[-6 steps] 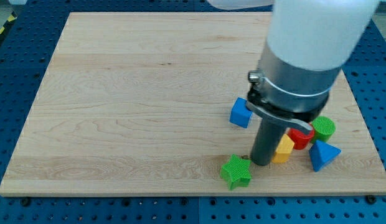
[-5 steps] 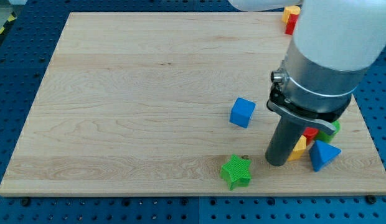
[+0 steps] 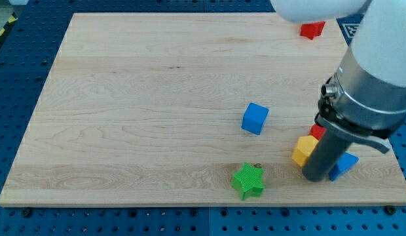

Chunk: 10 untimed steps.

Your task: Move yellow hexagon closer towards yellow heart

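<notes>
The yellow hexagon (image 3: 303, 150) lies near the board's bottom right. My tip (image 3: 315, 178) rests on the board just below and to the right of it, touching or nearly touching it. A red block (image 3: 317, 132) sits right behind the hexagon, partly hidden by the rod. A blue triangle (image 3: 348, 164) peeks out to the right of the rod. The yellow heart does not show; the arm's white body covers the top right corner where it would be.
A blue cube (image 3: 255, 118) stands left of the cluster. A green star (image 3: 248, 181) lies near the wooden board's bottom edge (image 3: 190, 204). Another red block (image 3: 312, 29) sits at the top right, under the arm.
My tip has moved right, from the hexagon's left side to its lower right. The hexagon now shows mostly. The green cylinder and the yellow heart are now hidden by the arm.
</notes>
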Available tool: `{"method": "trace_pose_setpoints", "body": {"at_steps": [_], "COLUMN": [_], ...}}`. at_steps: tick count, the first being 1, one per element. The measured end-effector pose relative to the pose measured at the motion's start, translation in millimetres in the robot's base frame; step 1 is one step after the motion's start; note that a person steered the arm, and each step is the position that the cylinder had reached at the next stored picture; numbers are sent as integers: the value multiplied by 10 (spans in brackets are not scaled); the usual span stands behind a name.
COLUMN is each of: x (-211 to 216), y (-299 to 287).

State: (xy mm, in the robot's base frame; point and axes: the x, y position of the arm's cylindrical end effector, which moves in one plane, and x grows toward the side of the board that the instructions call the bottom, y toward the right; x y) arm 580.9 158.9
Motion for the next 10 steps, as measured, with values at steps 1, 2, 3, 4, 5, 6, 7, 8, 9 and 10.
{"method": "trace_pose_setpoints", "body": {"at_steps": [1,2,3,4,5,6,7,8,9,10], "x": [-221,-395,-489,-489,-497,-625,-805,-983,-1142,-1239], "y": [-7,-30,-125,-348,-357,-332,-332,-292,-186,49]}}
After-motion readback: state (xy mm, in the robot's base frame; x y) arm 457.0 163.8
